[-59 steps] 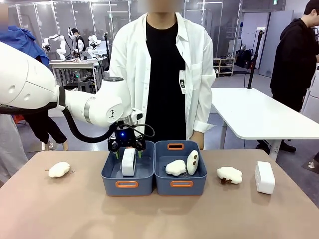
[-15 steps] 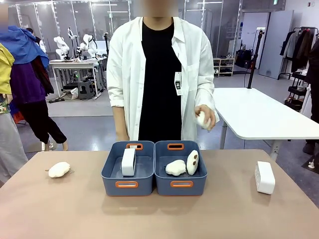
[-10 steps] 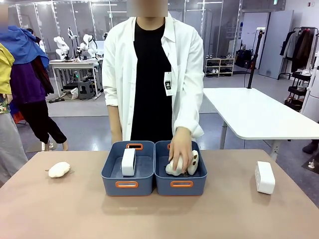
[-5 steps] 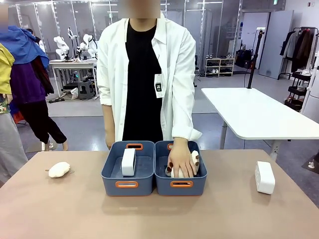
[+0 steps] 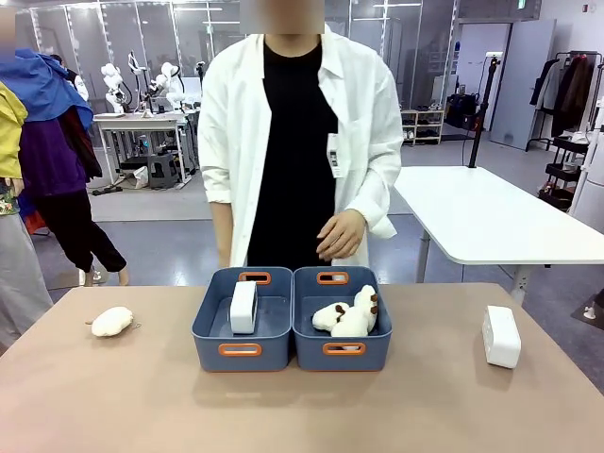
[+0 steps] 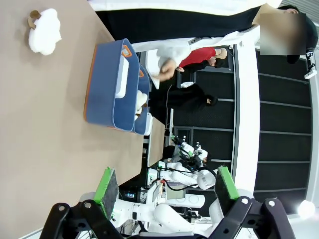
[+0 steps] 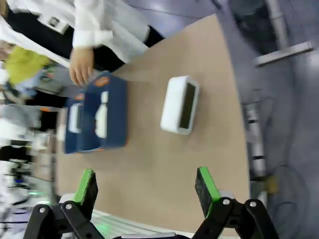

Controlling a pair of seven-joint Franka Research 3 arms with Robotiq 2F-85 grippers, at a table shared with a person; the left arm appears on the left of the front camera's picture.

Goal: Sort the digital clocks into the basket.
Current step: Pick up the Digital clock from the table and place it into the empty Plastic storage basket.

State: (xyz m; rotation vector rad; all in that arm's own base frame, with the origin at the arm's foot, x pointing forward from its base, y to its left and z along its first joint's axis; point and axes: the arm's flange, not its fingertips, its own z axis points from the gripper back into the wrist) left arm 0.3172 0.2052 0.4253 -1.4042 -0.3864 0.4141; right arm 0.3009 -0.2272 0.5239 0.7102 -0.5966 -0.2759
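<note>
Front view is showing the tan table (image 5: pixel 302 406) filling the lower frame. A person in a white coat is standing behind it at centre. One hand (image 5: pixel 340 234) is hanging at waist height with its fingers loosely curled, above the bin right of centre; the other arm is hanging straight down.

Left wrist view is showing the left gripper (image 6: pixel 165 179) at the bottom edge, its green-padded fingers standing wide apart and gripping nothing. Right wrist view is showing the right gripper (image 7: pixel 146 184) likewise spread wide and gripping nothing, looking down on the table.

Two slate-blue bins are sitting side by side, touching, at the table's centre. The basket (image 5: pixel 241 349) left of centre is holding one digital clock (image 5: pixel 243 307) standing upright. The second bin (image 5: pixel 343 351) is holding a heap of plush toys (image 5: pixel 347 316), too bunched to count.

A second digital clock (image 5: pixel 501 336) is standing on the bare table at the right of the frame, well apart from the bins. The right wrist view is giving its darker screen face, which the front view is not giving. One plush toy (image 5: pixel 112 321) is lying alone at the left of the frame, and is also appearing in the upper left of the left wrist view.
</note>
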